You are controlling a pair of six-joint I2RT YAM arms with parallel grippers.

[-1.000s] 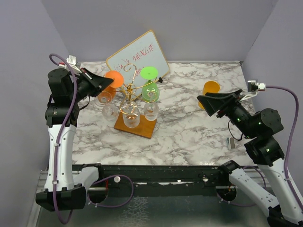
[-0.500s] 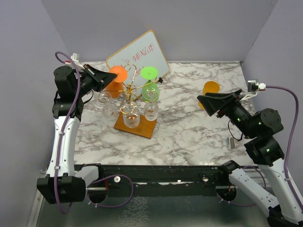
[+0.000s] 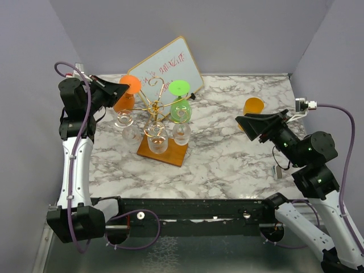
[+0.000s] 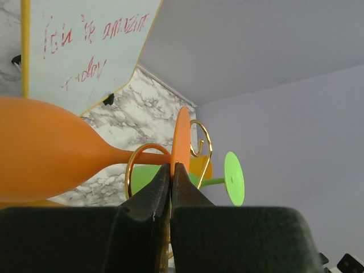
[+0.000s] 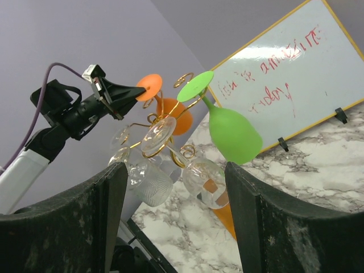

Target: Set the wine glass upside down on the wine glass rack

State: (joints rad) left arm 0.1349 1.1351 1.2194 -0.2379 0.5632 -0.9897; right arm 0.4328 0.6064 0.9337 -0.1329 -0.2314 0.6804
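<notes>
An orange wine glass [image 3: 121, 100] hangs foot-up at the left side of the wine glass rack [image 3: 154, 111], a gold wire stand on a brown base [image 3: 170, 154]. My left gripper [image 3: 119, 89] is shut on the rim of the glass's orange foot [image 4: 181, 135], and its bowl [image 4: 40, 151] fills the left of the left wrist view. A gold loop [image 4: 132, 168] shows by the stem; I cannot tell whether the stem sits in it. My right gripper [image 3: 245, 123] stands open and empty, far right of the rack.
A green glass [image 3: 181, 108] and several clear glasses [image 3: 157, 138] hang upside down on the rack. A tilted whiteboard [image 3: 168, 62] stands just behind it. Another orange glass [image 3: 253, 106] stands at the right, behind my right gripper.
My left gripper carried the orange glass toward the rack, then drew it back left and slightly forward. The right arm has hardly moved.
</notes>
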